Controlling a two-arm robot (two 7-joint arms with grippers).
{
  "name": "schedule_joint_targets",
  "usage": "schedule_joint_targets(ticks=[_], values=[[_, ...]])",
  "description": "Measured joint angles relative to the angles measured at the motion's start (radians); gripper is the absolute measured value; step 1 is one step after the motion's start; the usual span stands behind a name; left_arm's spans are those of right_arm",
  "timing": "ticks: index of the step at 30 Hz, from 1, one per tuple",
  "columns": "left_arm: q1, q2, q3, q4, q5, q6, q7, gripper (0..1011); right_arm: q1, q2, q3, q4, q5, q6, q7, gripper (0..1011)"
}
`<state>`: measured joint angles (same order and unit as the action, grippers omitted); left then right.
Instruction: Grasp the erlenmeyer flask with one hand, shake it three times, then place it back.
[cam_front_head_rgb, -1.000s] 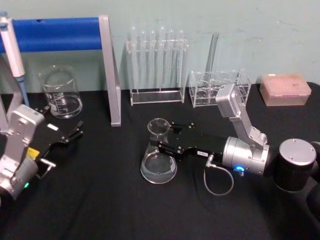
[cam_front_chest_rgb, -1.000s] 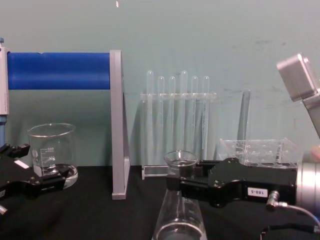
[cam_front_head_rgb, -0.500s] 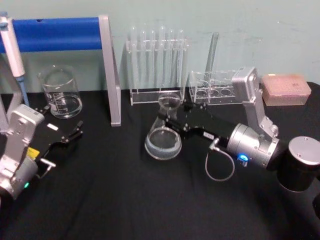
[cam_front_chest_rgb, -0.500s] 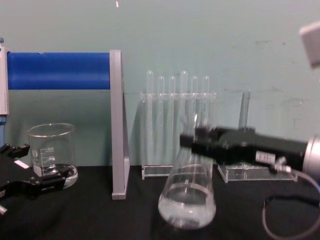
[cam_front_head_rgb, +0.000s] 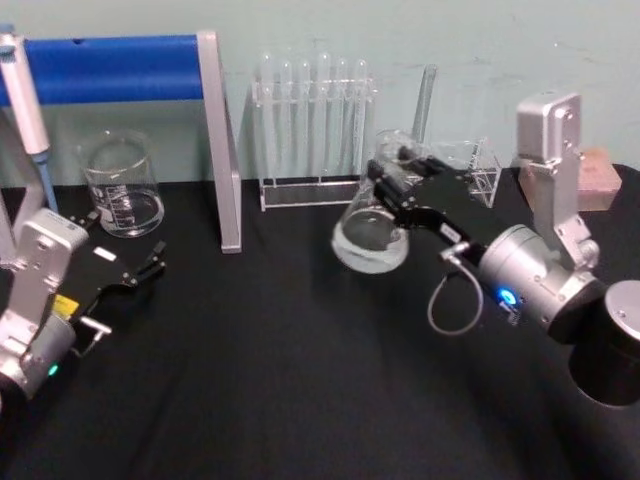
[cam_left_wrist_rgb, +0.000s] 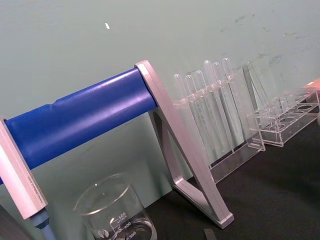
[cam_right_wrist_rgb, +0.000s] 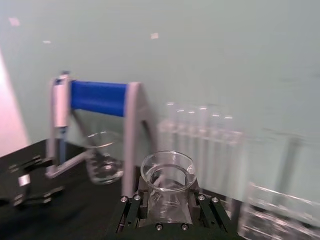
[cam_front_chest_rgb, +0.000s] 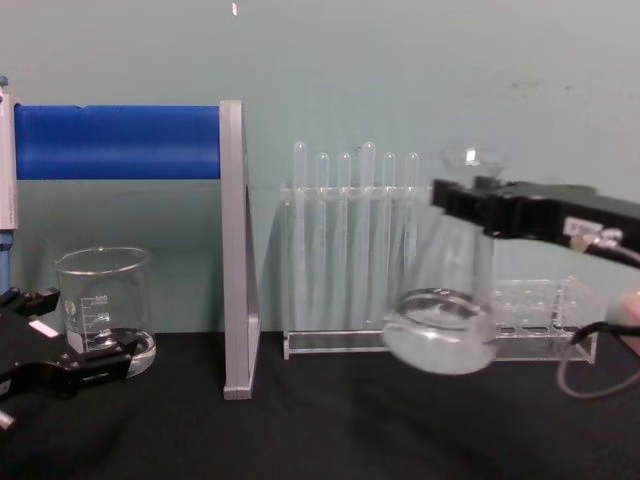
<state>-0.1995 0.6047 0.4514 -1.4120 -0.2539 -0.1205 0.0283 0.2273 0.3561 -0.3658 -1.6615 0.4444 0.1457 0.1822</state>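
The erlenmeyer flask (cam_front_head_rgb: 372, 238) is a clear glass cone with a little liquid in its base. It hangs in the air above the black table, tilted, its base swung toward the test tube rack. My right gripper (cam_front_head_rgb: 392, 172), the hand, is shut on its neck just below the flared rim. In the chest view the flask (cam_front_chest_rgb: 440, 325) floats well above the table with the right gripper (cam_front_chest_rgb: 472, 195) holding its neck. In the right wrist view the flask's rim (cam_right_wrist_rgb: 167, 170) sits between the black jaws. My left gripper (cam_front_head_rgb: 155, 262) rests open at the table's left.
A glass beaker (cam_front_head_rgb: 122, 185) stands at the back left under a blue-bar stand (cam_front_head_rgb: 110, 68). A test tube rack (cam_front_head_rgb: 312, 130) and a low clear rack (cam_front_head_rgb: 470, 165) line the back wall behind the flask. A pink box (cam_front_head_rgb: 598, 165) sits at the far right.
My right gripper has lifted the flask off the table and carried it up, back and to the right. The flask now tilts more. The left arm has not moved.
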Motion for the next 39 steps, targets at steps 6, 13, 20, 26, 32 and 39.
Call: schedule_joint_targets(ticks=[6,13,20,26,32,39], values=[[0.000,0.000,0.000,0.000,0.000,0.000,0.000,1001,-0.051,-0.026,0.035,-0.053,-0.040,0.028,-0.109,449],[0.000,0.000,0.000,0.000,0.000,0.000,0.000,1001,-0.084,-0.049,0.045,-0.082,-0.086,0.057,-0.171,449],[0.000,0.000,0.000,0.000,0.000,0.000,0.000,1001,-0.093,-0.065,0.042,-0.089,-0.131,0.063,-0.189,449],[0.000,0.000,0.000,0.000,0.000,0.000,0.000,1001,-0.076,-0.084,0.020,-0.072,-0.154,0.059,-0.163,449],[0.000,0.000,0.000,0.000,0.000,0.000,0.000,1001,-0.030,-0.096,-0.033,-0.031,-0.159,0.041,-0.056,448],[0.000,0.000,0.000,0.000,0.000,0.000,0.000,1001,0.025,-0.112,-0.102,0.017,-0.158,0.029,0.088,449]])
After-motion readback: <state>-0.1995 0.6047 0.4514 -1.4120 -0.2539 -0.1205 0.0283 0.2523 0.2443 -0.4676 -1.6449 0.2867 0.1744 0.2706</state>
